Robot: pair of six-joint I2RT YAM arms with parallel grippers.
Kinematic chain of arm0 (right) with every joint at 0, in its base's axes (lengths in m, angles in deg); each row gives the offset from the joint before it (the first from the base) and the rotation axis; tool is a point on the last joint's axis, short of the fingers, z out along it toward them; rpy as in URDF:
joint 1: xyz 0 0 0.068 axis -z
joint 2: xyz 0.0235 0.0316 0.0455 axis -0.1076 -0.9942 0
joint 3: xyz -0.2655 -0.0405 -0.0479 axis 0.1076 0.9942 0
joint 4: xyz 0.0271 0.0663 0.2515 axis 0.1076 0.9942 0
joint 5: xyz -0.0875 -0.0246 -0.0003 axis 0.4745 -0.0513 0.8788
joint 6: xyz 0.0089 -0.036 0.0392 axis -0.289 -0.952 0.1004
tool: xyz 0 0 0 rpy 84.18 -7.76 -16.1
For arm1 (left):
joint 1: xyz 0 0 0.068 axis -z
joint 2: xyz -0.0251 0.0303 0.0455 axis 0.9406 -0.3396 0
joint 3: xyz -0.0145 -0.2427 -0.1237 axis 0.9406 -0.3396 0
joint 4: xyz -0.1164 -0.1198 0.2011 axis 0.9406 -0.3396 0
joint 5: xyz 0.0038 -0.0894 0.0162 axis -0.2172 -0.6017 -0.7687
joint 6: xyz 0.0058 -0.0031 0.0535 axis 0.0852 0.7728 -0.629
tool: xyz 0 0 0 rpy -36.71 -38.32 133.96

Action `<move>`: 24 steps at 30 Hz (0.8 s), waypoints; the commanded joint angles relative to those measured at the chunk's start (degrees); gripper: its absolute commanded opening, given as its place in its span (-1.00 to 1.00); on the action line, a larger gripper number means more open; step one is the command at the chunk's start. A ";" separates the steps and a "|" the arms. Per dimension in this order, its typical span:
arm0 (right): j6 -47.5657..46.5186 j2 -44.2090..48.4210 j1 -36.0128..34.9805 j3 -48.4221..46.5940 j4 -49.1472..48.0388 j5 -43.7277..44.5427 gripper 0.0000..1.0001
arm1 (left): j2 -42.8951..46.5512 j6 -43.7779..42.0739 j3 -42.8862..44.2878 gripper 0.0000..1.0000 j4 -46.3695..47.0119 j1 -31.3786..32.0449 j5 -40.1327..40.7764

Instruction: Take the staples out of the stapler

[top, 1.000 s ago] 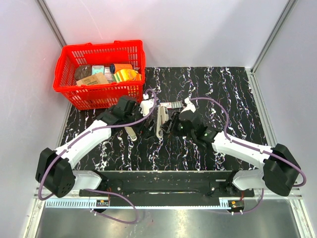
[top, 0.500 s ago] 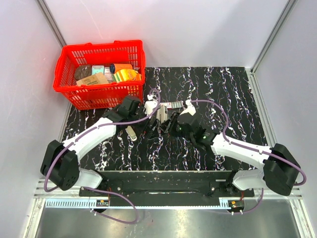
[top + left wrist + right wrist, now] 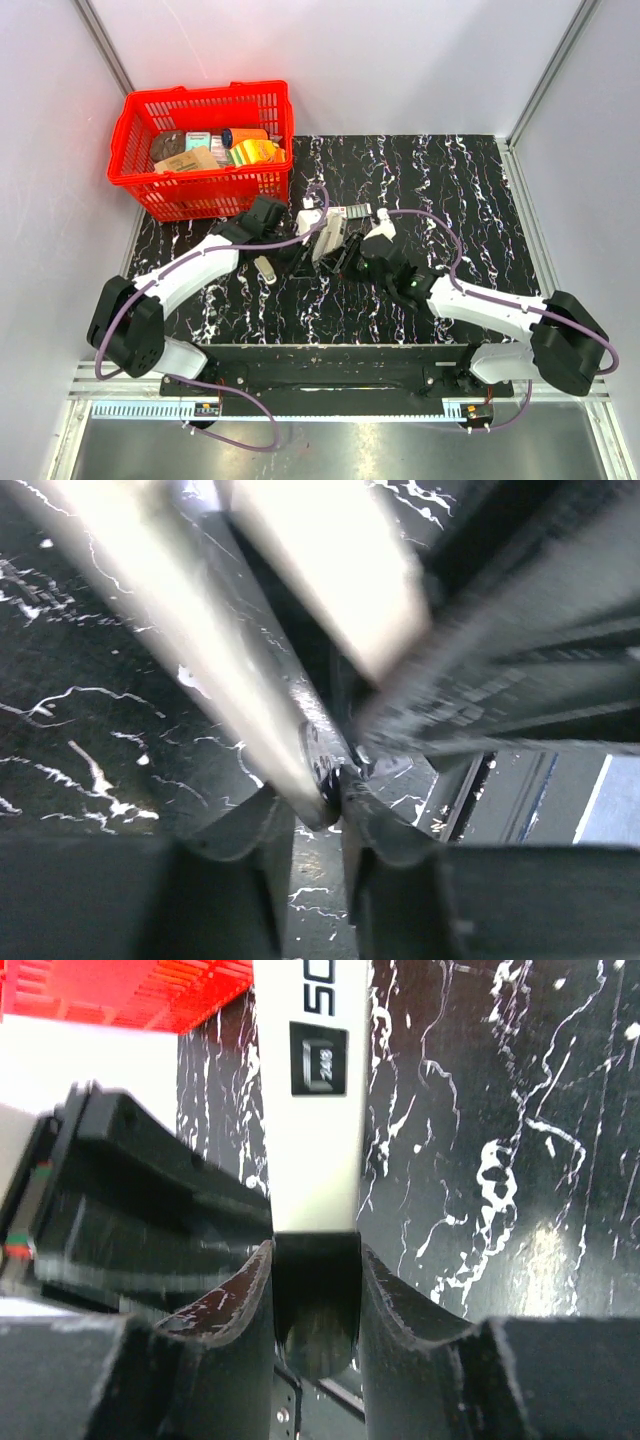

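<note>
Left arm [image 3: 190, 272] forward, seemingly on stapler [image 3: 326, 238]

Both arms reached inward from their bases at the near edge, elbows bent and forearms low, angled toward each other. The left claw [image 3: 310, 240] pointed to the right, its two fingers [image 3: 240, 835] drawn almost together and pinching the metal end of the stapler [image 3: 328, 236]. The right claw [image 3: 346, 256] pointed left and away, its fingers [image 3: 235, 1310] clamped on either side of the stapler's black end. The two claws sat close together.
</note>
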 commanded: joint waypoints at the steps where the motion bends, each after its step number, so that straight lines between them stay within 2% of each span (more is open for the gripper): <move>1: 1.19 5.00 -1.13 -0.11 -7.59 -2.19 -1.00 | -1.20 -3.64 3.07 -0.65 -1.22 -0.04 -0.45; 2: 1.10 5.79 -1.13 0.42 -7.33 -2.45 -1.00 | -1.03 -3.91 3.07 -0.78 -1.31 -0.21 0.34; 5: 1.10 7.46 -1.13 2.53 -6.97 -3.24 -1.00 | -0.15 -4.08 2.81 -1.00 -0.88 -0.47 1.75; 10: -0.30 9.92 -1.13 4.99 -4.17 -3.68 -1.00 | 1.69 -4.43 1.76 -1.00 1.14 -0.74 6.22; 13: -4.24 11.24 -1.04 4.91 -1.19 -4.38 -1.00 | 3.27 -5.66 0.62 -1.00 2.81 -0.65 11.05; 18: -13.65 12.38 -0.86 2.63 9.17 -3.95 -0.99 | 5.47 -12.24 -2.46 -1.00 7.12 -0.56 20.64; 24: -15.77 14.23 2.73 2.27 14.47 -5.78 -0.99 | 3.45 -20.25 -2.55 -1.00 7.82 -0.30 28.72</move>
